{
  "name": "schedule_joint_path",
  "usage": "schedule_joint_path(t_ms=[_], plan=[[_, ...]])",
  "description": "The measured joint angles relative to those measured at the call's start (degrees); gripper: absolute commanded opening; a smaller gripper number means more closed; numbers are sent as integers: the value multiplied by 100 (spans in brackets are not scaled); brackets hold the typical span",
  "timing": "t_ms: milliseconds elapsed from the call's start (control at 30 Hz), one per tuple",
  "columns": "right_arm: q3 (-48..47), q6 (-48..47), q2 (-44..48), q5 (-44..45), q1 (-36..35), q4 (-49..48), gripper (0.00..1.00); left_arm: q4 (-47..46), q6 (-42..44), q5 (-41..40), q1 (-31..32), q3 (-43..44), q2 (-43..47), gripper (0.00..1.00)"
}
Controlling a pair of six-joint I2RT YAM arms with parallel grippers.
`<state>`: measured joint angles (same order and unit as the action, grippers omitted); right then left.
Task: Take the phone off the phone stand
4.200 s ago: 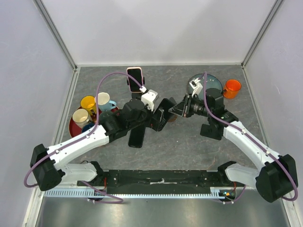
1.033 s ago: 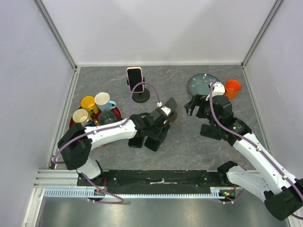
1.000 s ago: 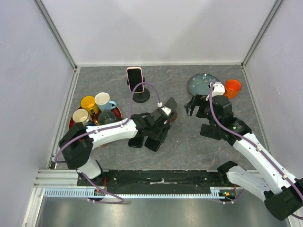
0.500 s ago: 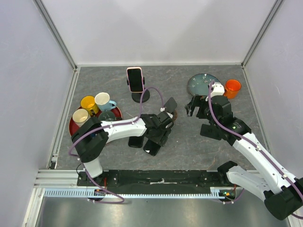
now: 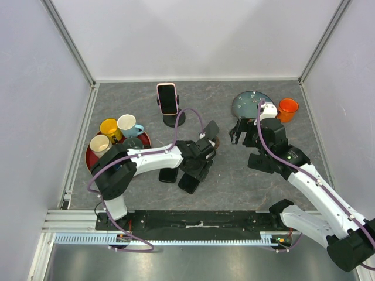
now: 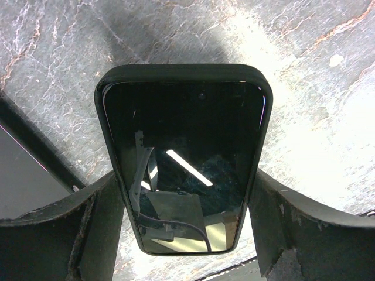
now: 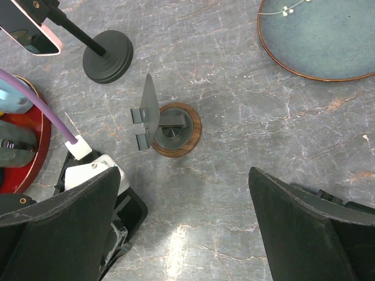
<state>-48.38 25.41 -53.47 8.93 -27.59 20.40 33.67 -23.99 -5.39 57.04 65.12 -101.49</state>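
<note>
With the wooden-based phone stand (image 7: 171, 130) standing empty, the black phone (image 6: 181, 117) is clamped in the left gripper (image 6: 186, 178) jaws, low over the counter (image 6: 304, 88). Jaws of the right gripper (image 7: 184, 175) wide apart. Removal looks done; next, lay it flat and release.

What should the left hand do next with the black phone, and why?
Probably lower it and let go. The left gripper holds the black phone by its sides, close over the table, and the wood-based stand is already empty.
</note>
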Motion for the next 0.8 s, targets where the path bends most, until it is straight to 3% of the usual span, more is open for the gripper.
schedule_joint_path(t_ms=[367, 800], plan=[[0, 2, -33, -4, 0, 0, 98, 55, 0, 17, 0, 55, -39, 65], [0, 2, -101, -15, 0, -9, 98, 83, 2, 103, 0, 94, -127, 89]])
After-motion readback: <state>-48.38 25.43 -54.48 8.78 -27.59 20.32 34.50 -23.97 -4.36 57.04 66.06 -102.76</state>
